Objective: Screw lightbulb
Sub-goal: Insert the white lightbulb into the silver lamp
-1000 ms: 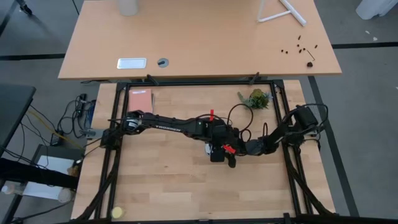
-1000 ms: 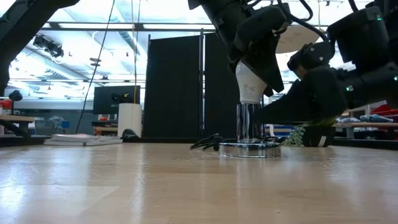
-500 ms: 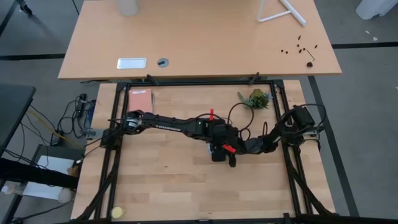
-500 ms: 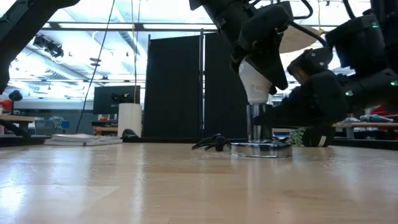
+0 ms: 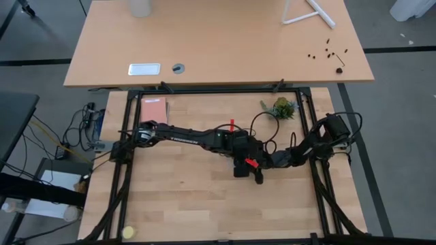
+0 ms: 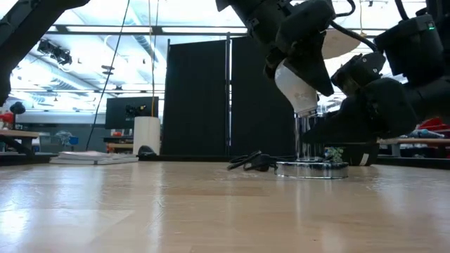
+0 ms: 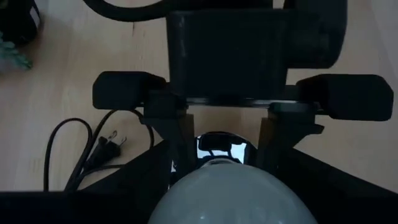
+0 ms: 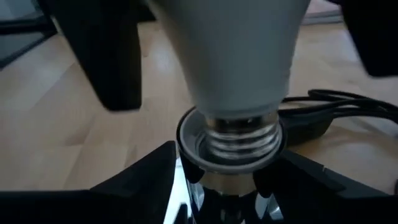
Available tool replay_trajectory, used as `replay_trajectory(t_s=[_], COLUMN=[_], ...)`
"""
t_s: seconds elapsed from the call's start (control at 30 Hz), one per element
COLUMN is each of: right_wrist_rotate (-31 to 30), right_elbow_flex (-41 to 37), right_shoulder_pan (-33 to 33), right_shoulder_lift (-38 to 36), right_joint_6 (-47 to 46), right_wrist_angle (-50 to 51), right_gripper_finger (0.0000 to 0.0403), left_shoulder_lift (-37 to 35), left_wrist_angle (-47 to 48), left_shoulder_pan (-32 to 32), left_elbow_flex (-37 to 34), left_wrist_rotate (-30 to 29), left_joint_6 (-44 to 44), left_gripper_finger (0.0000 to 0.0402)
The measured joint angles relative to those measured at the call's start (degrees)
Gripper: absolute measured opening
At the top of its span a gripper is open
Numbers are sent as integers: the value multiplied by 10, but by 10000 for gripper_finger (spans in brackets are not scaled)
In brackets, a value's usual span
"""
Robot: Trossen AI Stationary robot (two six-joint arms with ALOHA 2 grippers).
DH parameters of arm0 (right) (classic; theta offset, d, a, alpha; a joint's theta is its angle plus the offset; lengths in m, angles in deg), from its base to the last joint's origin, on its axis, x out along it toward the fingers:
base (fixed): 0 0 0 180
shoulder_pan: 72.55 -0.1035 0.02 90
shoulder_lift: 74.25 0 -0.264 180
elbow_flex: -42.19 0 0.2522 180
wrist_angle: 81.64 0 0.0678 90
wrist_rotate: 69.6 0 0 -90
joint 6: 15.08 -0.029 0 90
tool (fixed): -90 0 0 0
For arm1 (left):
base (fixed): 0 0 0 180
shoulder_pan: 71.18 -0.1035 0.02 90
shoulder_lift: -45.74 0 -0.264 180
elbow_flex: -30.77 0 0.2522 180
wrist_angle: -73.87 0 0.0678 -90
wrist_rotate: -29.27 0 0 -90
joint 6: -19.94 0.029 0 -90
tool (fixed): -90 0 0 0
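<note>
The white lightbulb (image 6: 295, 84) stands tilted over the chrome socket (image 6: 309, 137), and its threaded grey end (image 8: 239, 137) sits in the socket's mouth. The socket's round base disc (image 6: 311, 170) rests flat on the wooden table. My left gripper (image 6: 301, 53) comes down from above and is shut on the bulb. My right gripper (image 8: 227, 199) reaches in low from the table's right and is shut on the socket's tube. In the high view the arms (image 5: 248, 160) hide both bulb and socket. My left gripper pinches the lightbulb's wide round end (image 7: 230, 193) between its two fingers, slanting down from above. The bulb leans with its round end toward the table's left, and its screw end is in the socket's mouth. My right gripper has the socket's upright chrome tube (image 8: 227, 186) between its two fingers (image 8: 146, 180), just below the mouth. It comes nearly level from the table's right. The socket stands upright with its base disc on the table.
The socket's black cord and plug (image 6: 249, 161) lie on the table to its left, and the cord loops toward the far side (image 5: 262, 126). A small green plant (image 5: 281, 107) sits far right, a pink pad (image 5: 153, 109) far left, a yellow ball (image 5: 127, 233) at the near left corner.
The socket has slid along the table toward its right edge together with my right gripper. The bulb, almost upright a second ago, now leans with its round end toward the left, and its screw end has followed the socket. My left gripper has moved slightly toward the table's right.
</note>
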Motion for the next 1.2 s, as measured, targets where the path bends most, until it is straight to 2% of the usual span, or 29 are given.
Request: replay_trajectory(t_s=[0.47,0.73,1.2], right_wrist_rotate=[3,26,33], right_elbow_flex=[10,35,47], right_shoulder_pan=[4,20,23], right_shoulder_lift=[0,0,3], right_joint_6=[6,33,57], right_wrist_angle=[5,6,-7], right_gripper_finger=[259,257,257], left_shoulder_lift=[0,0,0], left_wrist_angle=[13,21,34], left_shoulder_pan=[-2,-3,-1], left_elbow_flex=[0,0,0], left_wrist_rotate=[44,45,41], left_joint_6=[-20,-24,-32], left_gripper_finger=[263,263,263])
